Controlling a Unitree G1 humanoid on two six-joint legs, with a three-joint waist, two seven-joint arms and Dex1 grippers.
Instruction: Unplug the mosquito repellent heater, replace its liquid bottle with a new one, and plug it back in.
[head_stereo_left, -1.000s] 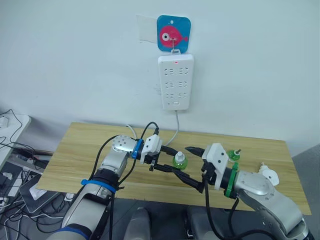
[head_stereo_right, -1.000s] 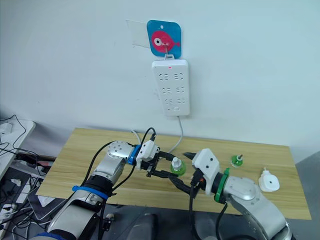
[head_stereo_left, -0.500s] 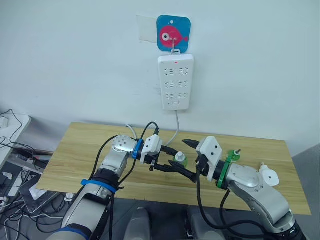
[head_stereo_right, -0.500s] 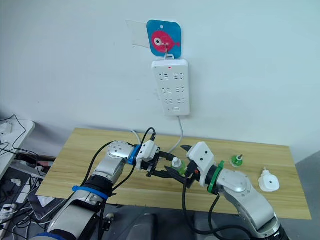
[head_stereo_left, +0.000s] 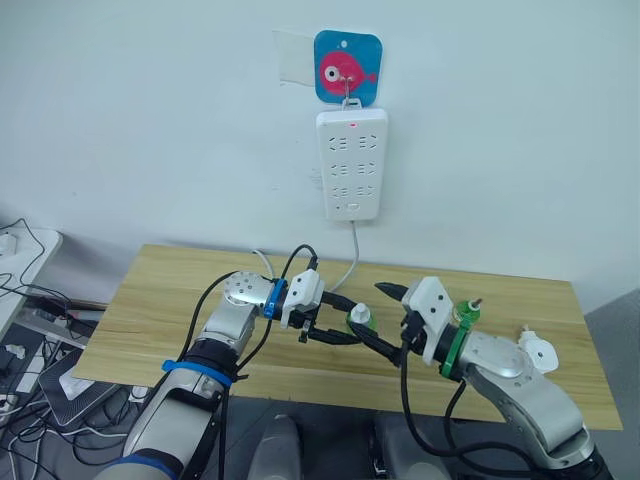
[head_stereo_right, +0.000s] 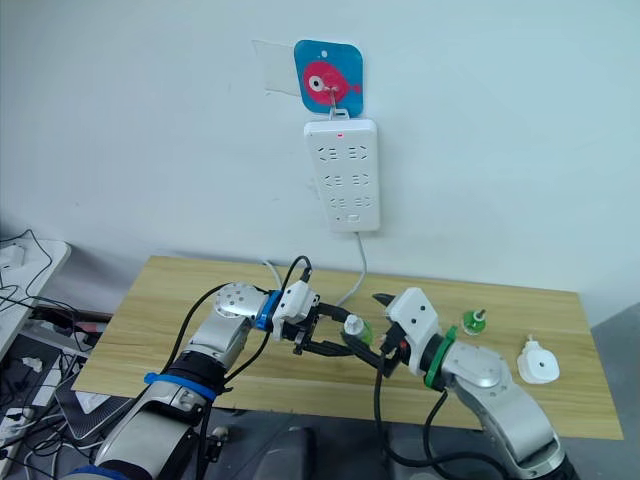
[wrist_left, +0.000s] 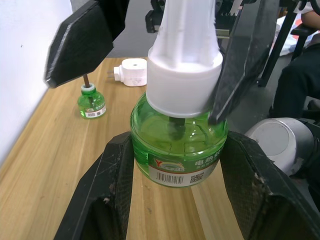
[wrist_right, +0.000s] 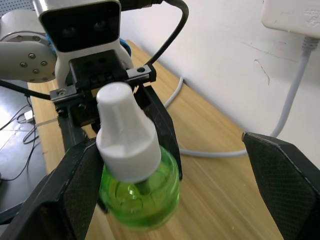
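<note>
My left gripper (head_stereo_left: 343, 326) is shut on a green liquid bottle (head_stereo_left: 358, 320) with a white cap (wrist_left: 185, 75), holding it upright well above the table. The jaws of my right gripper (head_stereo_left: 381, 318) stand open on either side of that cap, one finger (wrist_left: 82, 40) apart from it and the other finger (wrist_left: 245, 55) close beside it. A second green bottle (head_stereo_left: 466, 310) with a bare wick stands on the table to the right. The white mosquito repellent heater (head_stereo_left: 540, 350) lies on the table at the far right, away from both grippers.
A white power strip (head_stereo_left: 351, 165) hangs on the wall under a fish hook plate, and its cord runs down onto the wooden table (head_stereo_left: 170, 290). A desk with cables stands at the far left.
My right gripper has sunk slightly and moved a little towards the wall, so its open fingers now straddle the bottle's cap. The left gripper has kept the bottle still.
</note>
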